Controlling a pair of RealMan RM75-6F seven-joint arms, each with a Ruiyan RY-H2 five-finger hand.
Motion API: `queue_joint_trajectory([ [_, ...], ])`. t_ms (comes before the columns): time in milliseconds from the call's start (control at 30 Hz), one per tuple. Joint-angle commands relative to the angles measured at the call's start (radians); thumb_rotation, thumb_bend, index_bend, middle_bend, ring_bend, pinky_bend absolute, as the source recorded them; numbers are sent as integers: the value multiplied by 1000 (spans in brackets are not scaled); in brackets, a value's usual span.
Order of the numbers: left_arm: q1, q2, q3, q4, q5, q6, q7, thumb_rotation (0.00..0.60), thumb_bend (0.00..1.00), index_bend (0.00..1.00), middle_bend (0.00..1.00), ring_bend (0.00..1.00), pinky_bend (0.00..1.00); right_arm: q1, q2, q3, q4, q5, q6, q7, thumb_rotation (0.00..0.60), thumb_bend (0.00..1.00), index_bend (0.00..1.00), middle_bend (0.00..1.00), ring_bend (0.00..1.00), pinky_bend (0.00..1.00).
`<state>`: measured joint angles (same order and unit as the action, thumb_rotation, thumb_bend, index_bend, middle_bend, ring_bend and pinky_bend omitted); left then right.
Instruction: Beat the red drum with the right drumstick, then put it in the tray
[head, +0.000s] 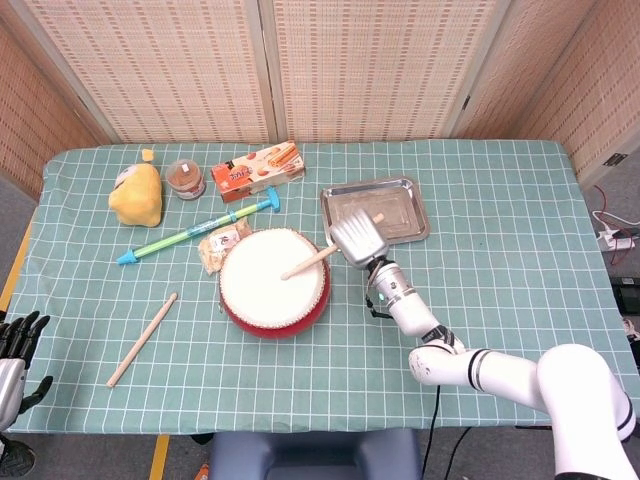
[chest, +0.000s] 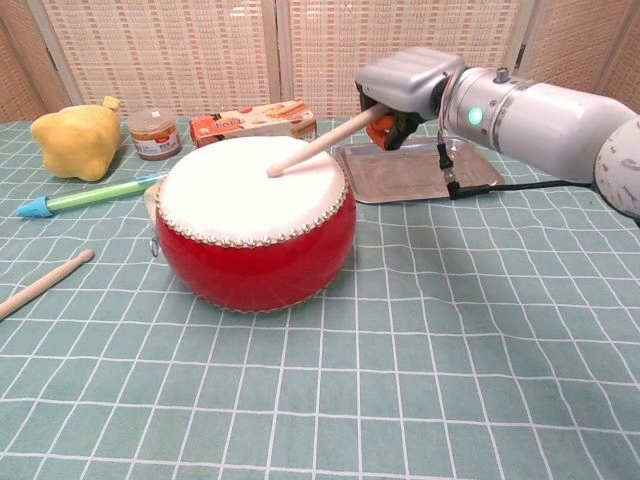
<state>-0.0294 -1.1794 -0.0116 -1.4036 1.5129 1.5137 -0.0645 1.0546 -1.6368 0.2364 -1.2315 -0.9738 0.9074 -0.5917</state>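
A red drum with a white skin stands mid-table. My right hand grips a wooden drumstick just right of the drum; the stick slants down with its tip on or just above the skin. The metal tray lies behind the hand. A second drumstick lies flat on the cloth left of the drum. My left hand hangs at the table's lower left edge, fingers spread, holding nothing.
A yellow plush toy, a small jar, a snack box, a green-blue pen-like toy and a snack packet sit behind and left of the drum. Green checked cloth covers the table.
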Motion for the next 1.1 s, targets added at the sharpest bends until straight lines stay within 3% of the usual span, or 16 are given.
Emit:
queue_joint_trajectory([
  [33,0,0,-1,1,0,1,-2,600,247,0,0,0,0,-15,19,66,-50,-75,60,168,600,1000,1000,1000,1000,1000],
  [233,-4,0,-1,-2,4,-2,3,600,247,0,0,0,0,-22,17,21,-15,-56,6,125,600,1000,1000,1000,1000,1000],
  [433,-3,1,-1,-5,1,-4,8,600,247,0,0,0,0,-9,-18,-50,62,9,-67,-24,600,1000,1000,1000,1000,1000],
  [533,-2,-1,-3,-5,0,0,9,600,247,0,0,0,0,-7,-26,-30,56,8,-43,-20,600,1000,1000,1000,1000,1000],
  [700,-2,-2,-7,-4,3,10,10,600,248,0,0,0,0,-20,0,50,-4,-79,38,150,600,1000,1000,1000,1000,1000],
  [833,-2,-3,-8,-3,11,19,9,600,247,0,0,0,0,-25,14,63,-16,-107,56,189,600,1000,1000,1000,1000,1000],
  [1100,-10,-8,-3,0,32,23,20,600,247,0,0,0,0,-26,-22,-16,68,-53,-39,77,600,1000,1000,1000,1000,1000],
])
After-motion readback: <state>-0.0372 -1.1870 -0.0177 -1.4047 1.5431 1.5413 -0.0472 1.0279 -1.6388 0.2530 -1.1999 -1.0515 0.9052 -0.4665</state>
